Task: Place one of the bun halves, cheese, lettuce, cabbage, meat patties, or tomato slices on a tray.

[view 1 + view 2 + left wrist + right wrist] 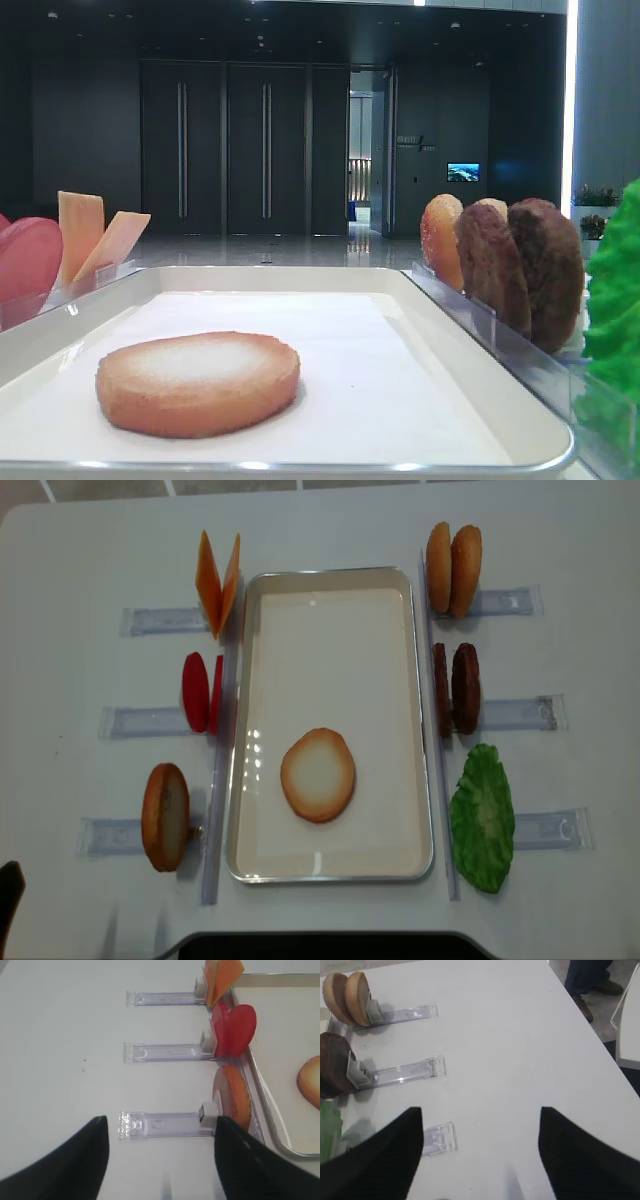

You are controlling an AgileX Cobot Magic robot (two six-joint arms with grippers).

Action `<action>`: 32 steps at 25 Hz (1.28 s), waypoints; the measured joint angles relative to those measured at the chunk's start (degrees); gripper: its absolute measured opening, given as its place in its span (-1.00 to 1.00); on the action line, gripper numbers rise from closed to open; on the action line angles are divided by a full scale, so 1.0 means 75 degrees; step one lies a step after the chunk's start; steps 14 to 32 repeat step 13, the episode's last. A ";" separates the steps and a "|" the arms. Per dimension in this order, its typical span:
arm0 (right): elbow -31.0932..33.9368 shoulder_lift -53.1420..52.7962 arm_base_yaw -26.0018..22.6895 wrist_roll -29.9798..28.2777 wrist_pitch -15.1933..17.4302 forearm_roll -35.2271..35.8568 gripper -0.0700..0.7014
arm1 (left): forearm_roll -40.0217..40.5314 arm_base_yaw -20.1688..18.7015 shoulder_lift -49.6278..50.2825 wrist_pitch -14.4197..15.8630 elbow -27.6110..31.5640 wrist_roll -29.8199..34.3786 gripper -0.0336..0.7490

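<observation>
A flat bun half (318, 775) with a pale cut face lies on the white tray (330, 645), also seen low and close (198, 382). Left of the tray stand cheese (218, 580), tomato slices (200, 692) and another bun half (165, 815). To its right are bun halves (452, 555), meat patties (455, 687) and lettuce (482, 815). My left gripper (162, 1119) is open over the table left of the tray, empty, above a clear holder (160, 1125). My right gripper (481, 1109) is open and empty over bare table on the right. No cabbage is in view.
Clear plastic holders (165, 620) lie on the white table on both sides of the tray. A person's legs and shoe (585, 990) stand beyond the table's far edge in the right wrist view. A dark finger (8, 900) shows at the bottom left corner.
</observation>
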 joint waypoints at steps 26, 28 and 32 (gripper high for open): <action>0.0000 0.0000 0.0000 0.0000 0.0000 0.0000 0.40 | 0.0000 0.0000 0.0000 0.0000 0.0000 0.0000 0.38; 0.0000 0.0000 0.0000 0.0000 0.0000 0.0000 0.40 | 0.0000 0.0000 0.0000 0.0000 0.0000 0.0000 0.38; 0.0000 0.0000 0.0000 0.0000 0.0000 0.0000 0.40 | 0.0000 0.0000 0.0000 0.0000 0.0000 0.0000 0.38</action>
